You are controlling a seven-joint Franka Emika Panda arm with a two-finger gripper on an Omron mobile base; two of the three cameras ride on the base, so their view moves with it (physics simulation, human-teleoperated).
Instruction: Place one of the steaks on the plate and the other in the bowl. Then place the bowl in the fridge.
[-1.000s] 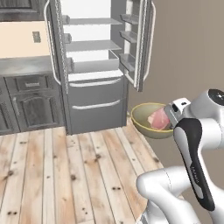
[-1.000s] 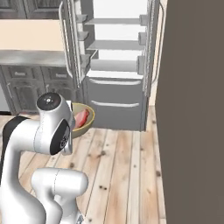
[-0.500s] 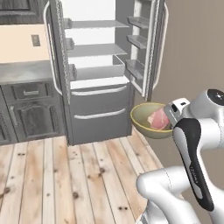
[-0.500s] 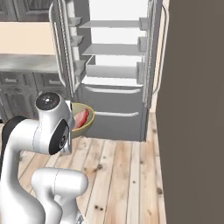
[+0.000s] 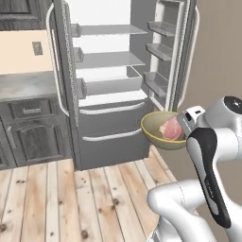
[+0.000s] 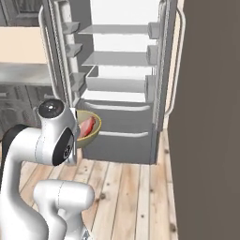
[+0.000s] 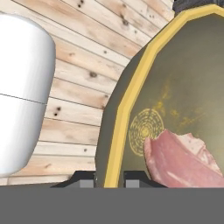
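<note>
At the bowl's near rim the gripper (image 7: 109, 177) was pinched narrow, one finger on each side of the wall, holding the bowl (image 5: 158, 130) off the floor. One steak (image 5: 171, 128) lay inside it, pink with a paler edge, slid towards the gripper side. The bowl looked olive-yellow and shallow, with a faint ring pattern on its inside. Beyond it stood the fridge (image 5: 106, 101), both doors open, white shelves bare. I judged the carrying step was in hand; next the arm would need to reach forward and lift the bowl level onto a shelf.
</note>
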